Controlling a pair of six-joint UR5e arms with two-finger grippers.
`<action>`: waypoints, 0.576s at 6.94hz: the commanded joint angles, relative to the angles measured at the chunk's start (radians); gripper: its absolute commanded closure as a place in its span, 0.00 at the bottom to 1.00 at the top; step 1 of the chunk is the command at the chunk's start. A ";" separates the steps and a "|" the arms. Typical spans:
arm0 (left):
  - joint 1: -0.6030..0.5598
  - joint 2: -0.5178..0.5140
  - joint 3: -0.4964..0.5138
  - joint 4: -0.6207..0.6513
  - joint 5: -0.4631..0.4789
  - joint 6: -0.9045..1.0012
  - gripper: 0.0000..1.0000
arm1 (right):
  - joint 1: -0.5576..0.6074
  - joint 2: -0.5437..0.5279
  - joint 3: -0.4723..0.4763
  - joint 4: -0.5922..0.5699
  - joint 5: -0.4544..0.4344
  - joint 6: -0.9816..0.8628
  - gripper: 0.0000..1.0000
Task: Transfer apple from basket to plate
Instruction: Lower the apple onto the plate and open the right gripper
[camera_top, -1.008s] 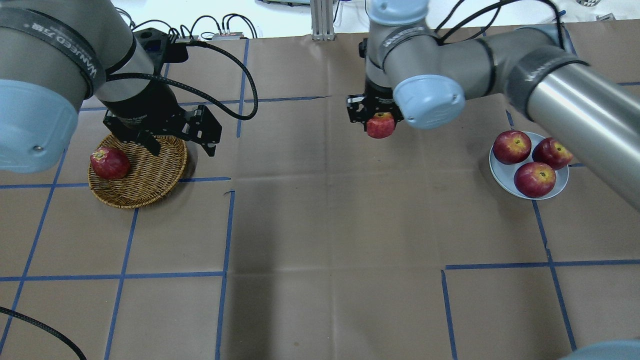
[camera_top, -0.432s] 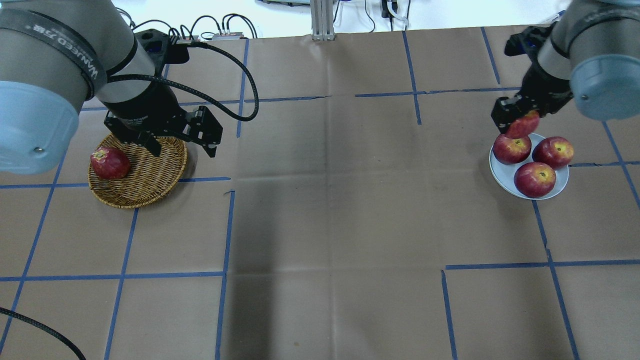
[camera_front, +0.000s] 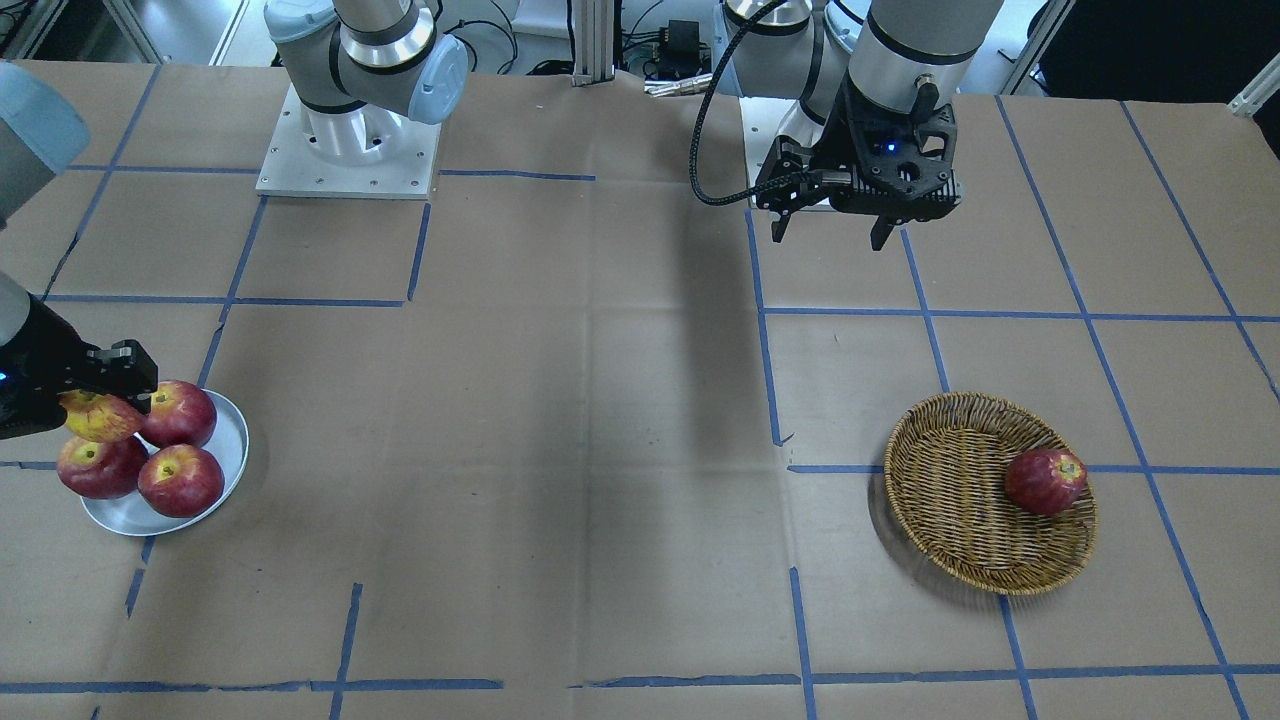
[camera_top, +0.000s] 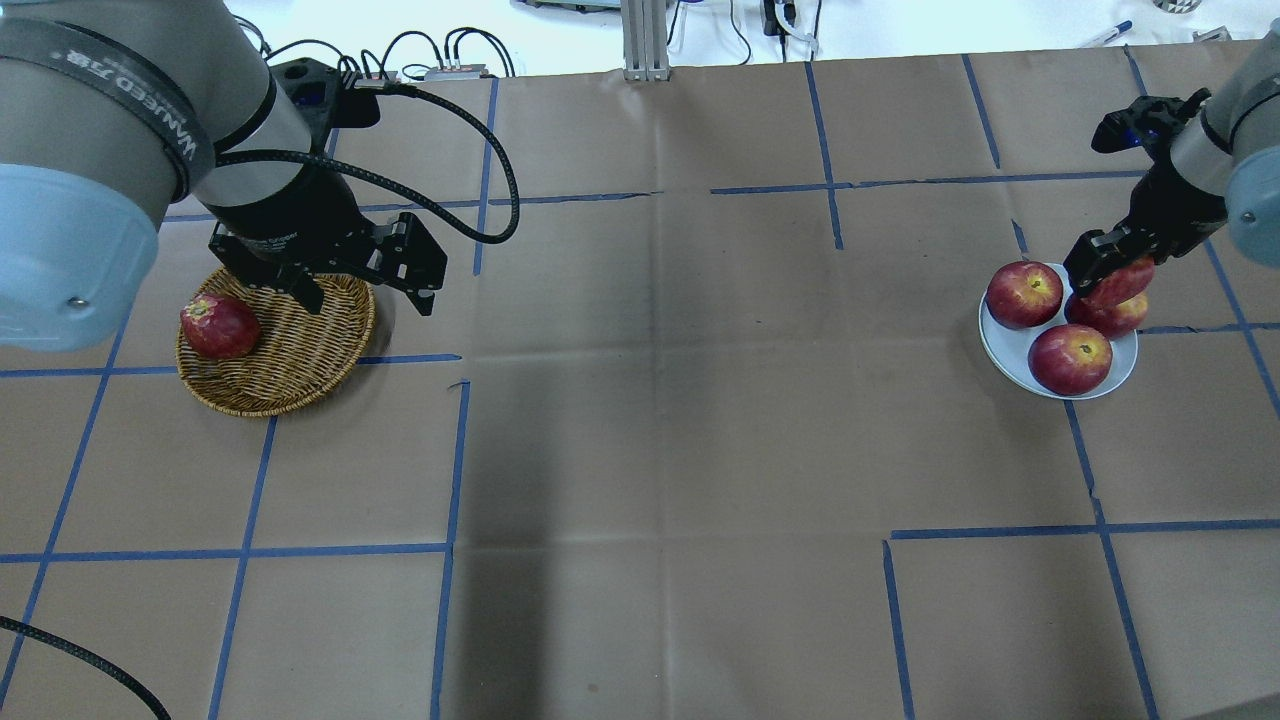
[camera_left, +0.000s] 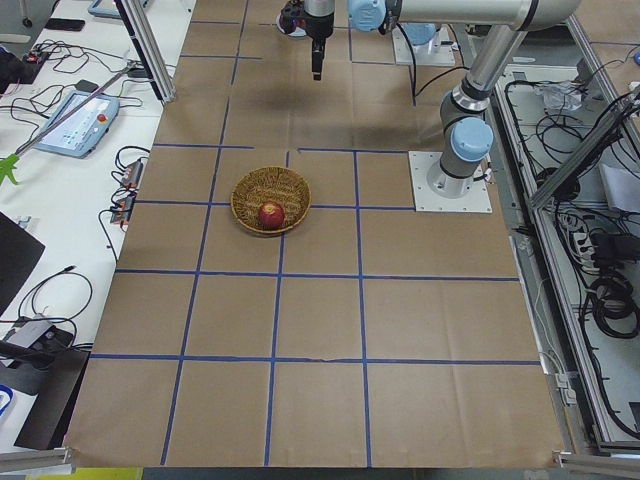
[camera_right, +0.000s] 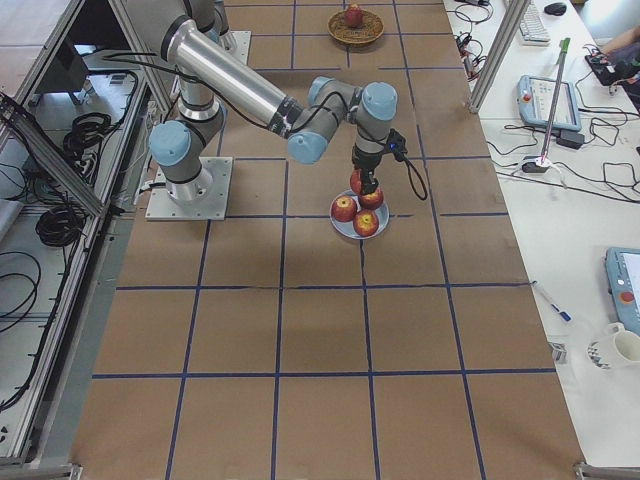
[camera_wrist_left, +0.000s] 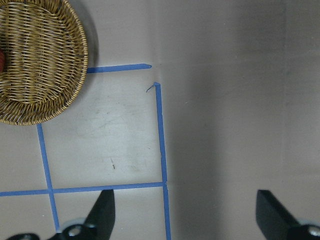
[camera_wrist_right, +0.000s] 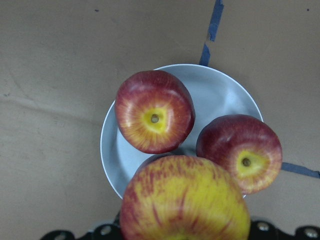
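Observation:
My right gripper is shut on the yellow, red-streaked apple and holds it just above the pale plate, over the plate's far right side. The right wrist view shows the apple close up above the plate; the front view shows the apple over the plate too. My left gripper is open and empty, raised to the right of the wicker basket; in its wrist view the basket lies at top left.
Three dark red apples lie on the plate, the last one right under the held apple. One dark red apple lies in the basket. Blue tape lines cross the brown table cover.
My right arm carried the apple from the table's middle far side rightward to above the plate, then further over its right side. The left arm has not moved.

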 joint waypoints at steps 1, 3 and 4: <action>0.000 0.002 -0.002 0.000 -0.001 0.000 0.01 | -0.005 0.046 -0.001 -0.065 -0.001 -0.009 0.53; 0.000 0.002 -0.002 0.000 -0.001 0.000 0.01 | -0.005 0.069 0.002 -0.079 -0.005 -0.009 0.53; 0.000 0.002 -0.002 0.000 -0.001 0.000 0.01 | -0.005 0.072 0.002 -0.079 -0.007 -0.008 0.53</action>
